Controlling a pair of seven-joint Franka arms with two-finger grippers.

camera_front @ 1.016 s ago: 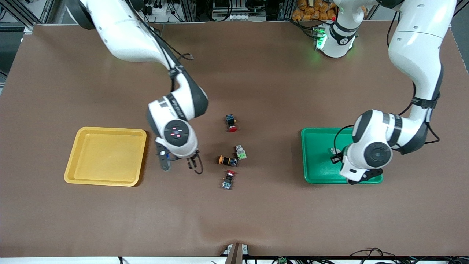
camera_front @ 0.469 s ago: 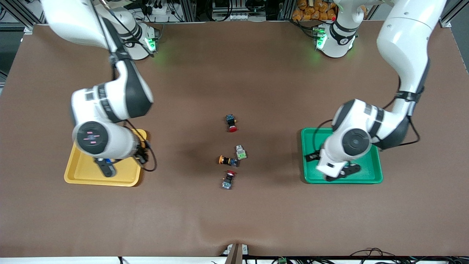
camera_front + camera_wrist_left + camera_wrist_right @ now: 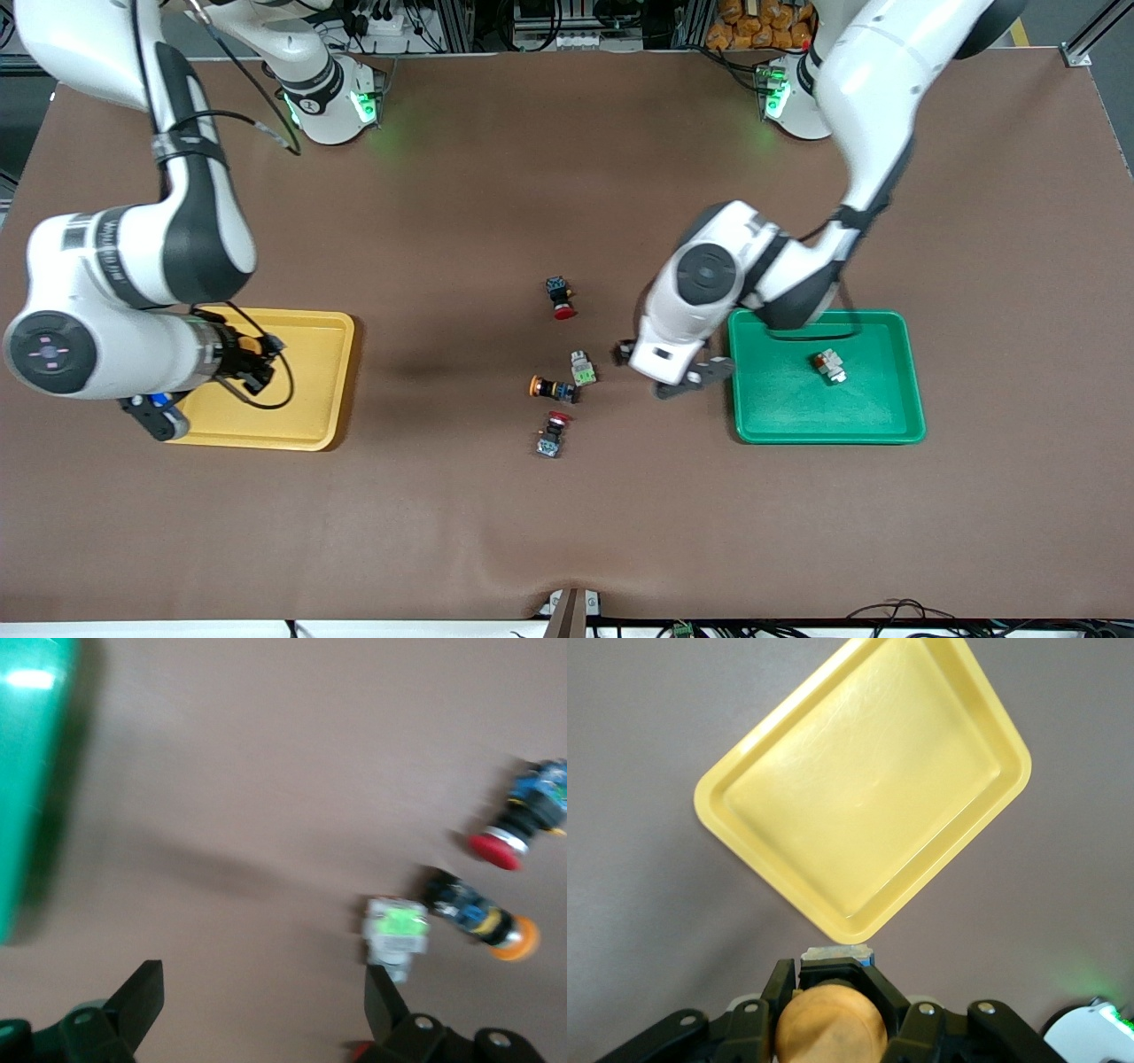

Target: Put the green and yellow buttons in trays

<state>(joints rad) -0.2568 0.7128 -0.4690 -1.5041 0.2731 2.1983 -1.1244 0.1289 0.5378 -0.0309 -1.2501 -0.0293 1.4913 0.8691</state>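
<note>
Pinching a yellow button [image 3: 830,1026] that the front view partly shows, the right end effector [image 3: 830,992] hovers by the yellow tray [image 3: 744,788]; left end effector [image 3: 266,1010] spread.

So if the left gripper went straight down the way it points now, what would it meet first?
Probably bare tabletop. The open left gripper hangs between the green tray and the green button, which sits just off one fingertip; depth is unclear.

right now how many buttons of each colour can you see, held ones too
green buttons: 2, one in the green tray at, one on the table
yellow buttons: 2, one on the table, one held in the right gripper
red buttons: 2
total: 6
</note>
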